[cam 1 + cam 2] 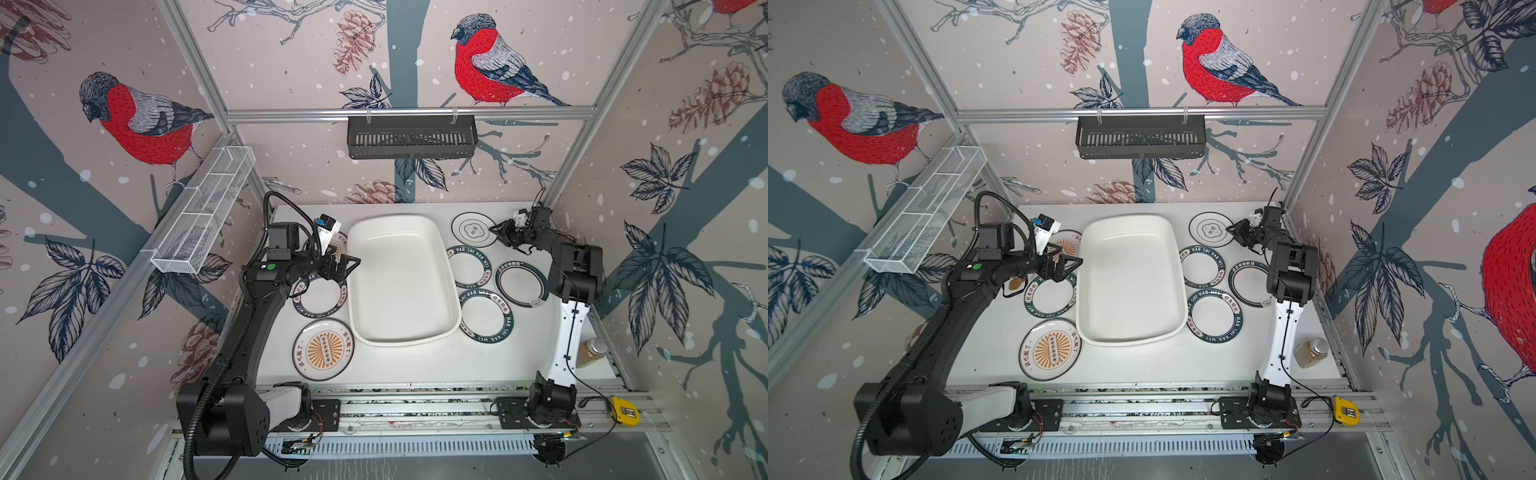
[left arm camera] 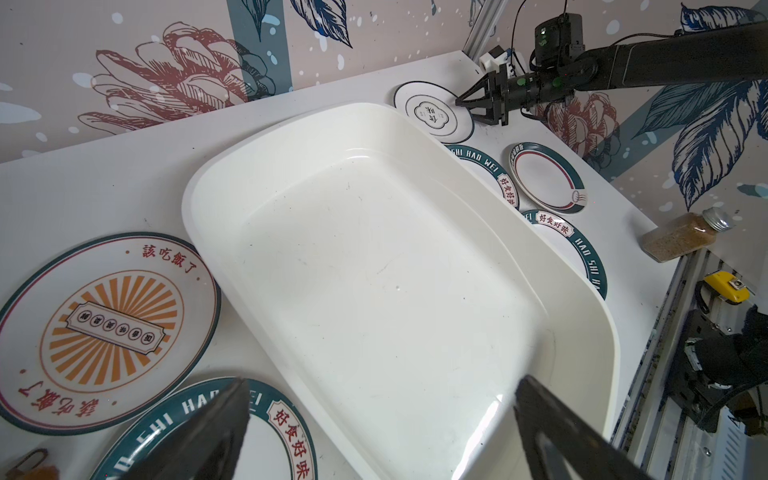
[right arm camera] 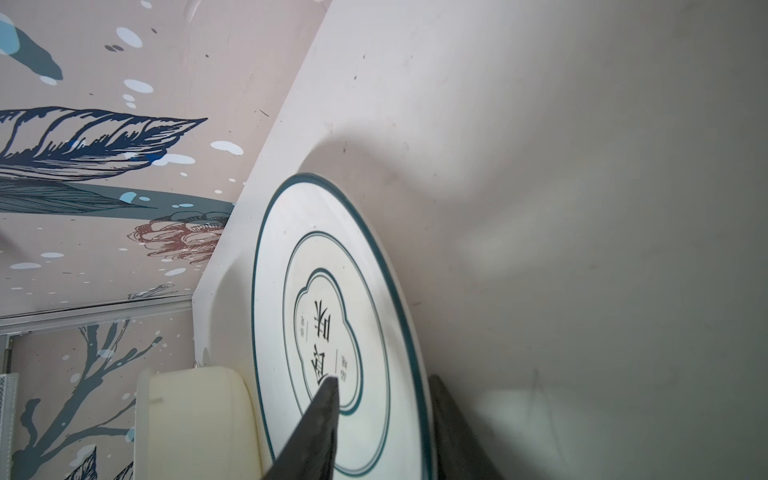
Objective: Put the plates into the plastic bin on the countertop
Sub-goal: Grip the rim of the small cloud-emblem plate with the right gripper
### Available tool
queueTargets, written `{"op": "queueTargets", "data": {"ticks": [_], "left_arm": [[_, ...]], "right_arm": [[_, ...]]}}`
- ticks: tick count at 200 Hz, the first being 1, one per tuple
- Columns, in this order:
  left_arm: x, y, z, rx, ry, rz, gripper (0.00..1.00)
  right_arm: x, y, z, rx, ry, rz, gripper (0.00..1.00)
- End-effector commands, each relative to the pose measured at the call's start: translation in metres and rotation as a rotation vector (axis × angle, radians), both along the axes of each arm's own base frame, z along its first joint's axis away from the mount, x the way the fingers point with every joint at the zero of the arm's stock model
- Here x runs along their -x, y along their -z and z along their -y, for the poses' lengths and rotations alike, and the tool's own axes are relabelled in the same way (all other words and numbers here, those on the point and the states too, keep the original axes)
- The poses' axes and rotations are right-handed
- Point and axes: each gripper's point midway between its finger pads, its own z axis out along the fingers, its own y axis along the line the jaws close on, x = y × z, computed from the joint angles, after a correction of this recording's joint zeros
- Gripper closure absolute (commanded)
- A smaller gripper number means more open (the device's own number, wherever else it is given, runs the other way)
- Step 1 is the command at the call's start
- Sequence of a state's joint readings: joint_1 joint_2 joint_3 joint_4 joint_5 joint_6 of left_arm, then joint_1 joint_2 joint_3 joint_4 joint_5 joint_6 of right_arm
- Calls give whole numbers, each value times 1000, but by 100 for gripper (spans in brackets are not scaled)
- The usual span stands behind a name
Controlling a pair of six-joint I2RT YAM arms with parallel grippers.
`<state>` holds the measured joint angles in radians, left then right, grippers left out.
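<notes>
The white plastic bin [image 1: 401, 282] lies empty in the middle of the countertop [image 1: 415, 361]. Plates lie flat around it. At the back right is a black-ringed plate [image 1: 471, 228] [image 3: 332, 291]. My right gripper [image 1: 496, 235] [image 3: 384, 379] straddles its rim, one finger over the face and one outside the edge, with a gap still showing. Three green-rimmed plates [image 1: 486, 315] lie right of the bin and one [image 1: 320, 293] lies left. An orange sunburst plate [image 1: 323, 350] sits front left, and another [image 1: 332, 245] is partly under my left arm. My left gripper [image 1: 347, 270] [image 2: 382, 381] hangs open and empty over the bin's left rim.
A spice jar [image 1: 590, 353] lies by the right edge near the right arm's base. A yellow tape measure [image 1: 625, 410] rests on the front rail. A black slotted rack [image 1: 411, 137] hangs on the back wall and a wire basket [image 1: 203, 212] on the left wall.
</notes>
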<state>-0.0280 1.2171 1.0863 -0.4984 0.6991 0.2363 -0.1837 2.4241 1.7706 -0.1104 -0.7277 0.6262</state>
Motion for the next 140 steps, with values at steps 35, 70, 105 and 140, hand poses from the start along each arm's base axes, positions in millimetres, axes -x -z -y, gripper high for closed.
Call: {"op": "queueTargets", "data": {"ticks": [35, 70, 105, 140], "left_arm": [[0, -4, 3, 8, 20, 30, 1], [0, -5, 3, 7, 19, 35, 1], [1, -4, 4, 12, 24, 35, 1], [1, -6, 4, 13, 22, 41, 1]], "right_arm": [[18, 36, 9, 28, 50, -155, 74], [15, 30, 11, 19, 56, -140, 78], [13, 26, 12, -14, 56, -123, 83], [13, 23, 12, -18, 53, -114, 87]]}}
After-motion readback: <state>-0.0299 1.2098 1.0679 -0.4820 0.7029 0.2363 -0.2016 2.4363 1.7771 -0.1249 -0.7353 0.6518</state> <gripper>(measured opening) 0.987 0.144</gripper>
